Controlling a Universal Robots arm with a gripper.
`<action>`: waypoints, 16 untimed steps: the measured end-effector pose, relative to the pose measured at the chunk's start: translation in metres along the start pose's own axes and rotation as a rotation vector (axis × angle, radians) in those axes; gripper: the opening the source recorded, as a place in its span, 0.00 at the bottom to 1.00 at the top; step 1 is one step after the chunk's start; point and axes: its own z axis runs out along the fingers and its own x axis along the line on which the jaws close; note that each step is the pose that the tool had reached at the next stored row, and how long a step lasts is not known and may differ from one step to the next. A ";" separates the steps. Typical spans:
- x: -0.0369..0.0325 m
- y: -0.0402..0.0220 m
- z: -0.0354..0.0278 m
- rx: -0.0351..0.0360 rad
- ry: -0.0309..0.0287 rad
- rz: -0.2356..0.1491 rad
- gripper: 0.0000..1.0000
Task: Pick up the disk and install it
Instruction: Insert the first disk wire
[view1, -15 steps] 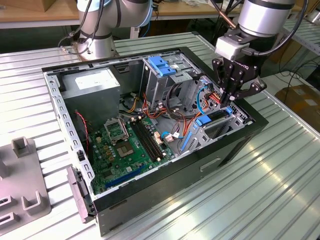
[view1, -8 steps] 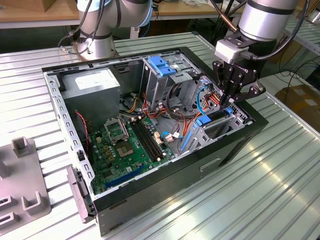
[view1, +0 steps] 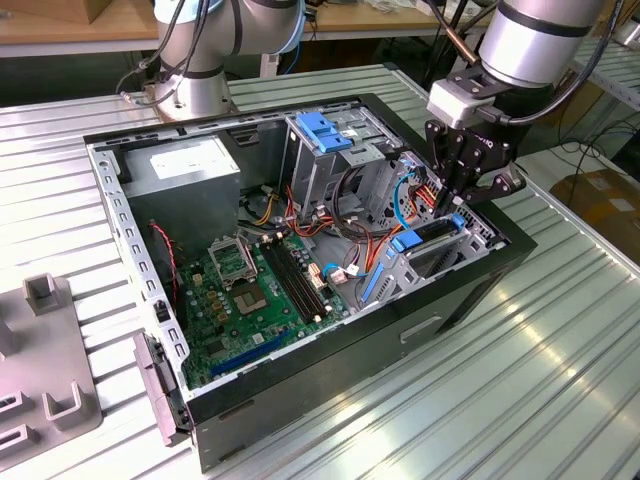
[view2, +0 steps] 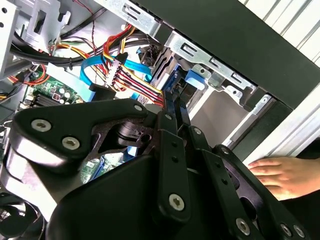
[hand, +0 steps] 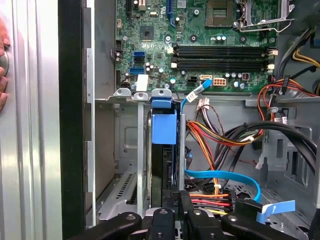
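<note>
Closest to the lens in both wrist views is the gripper's black bolted linkage. In the second wrist view the gripper (view2: 175, 100) narrows to two slim fingers (view2: 170, 107) drawn close together, at the near edge of the disk (hand: 162, 170). In the first wrist view the disk stands on edge, a dark slab with a blue tab (hand: 164, 127) at its far end, slotted between the grey metal walls of the drive bay (hand: 141, 150).

In the exterior view the gripper (view1: 455, 208) hangs from the silver arm (view1: 530, 40) and points down into the open computer case (view1: 330, 370) at about three o'clock of the case. The disk (view1: 435, 235) sits tilted in the bay right under the fingertips, with blue rails showing at both ends.

Just beyond the disk, at nine o'clock from it in the exterior view, runs a tangle of red, yellow and orange wires (view1: 345, 240) and a flat blue cable (hand: 225, 176). Further out at eight o'clock lies the green circuit board (view1: 245, 290). At eleven o'clock rises a metal cage with a blue handle (view1: 325, 130), and past it a grey box with a white sticker (view1: 185, 165).

A person's hand (view2: 280, 175) rests on the slatted metal table (view1: 560, 340) just outside the case wall. A grey plate (view1: 40, 370) lies on the table at nine o'clock of the case, and a second arm's base (view1: 195, 60) stands at twelve o'clock.
</note>
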 end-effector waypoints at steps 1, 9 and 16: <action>0.0009 0.0000 0.0001 -0.0001 0.0000 0.002 0.16; 0.0013 0.0000 0.0001 -0.0002 0.0001 0.003 0.16; 0.0046 0.0001 0.0007 -0.0002 -0.0003 0.003 0.16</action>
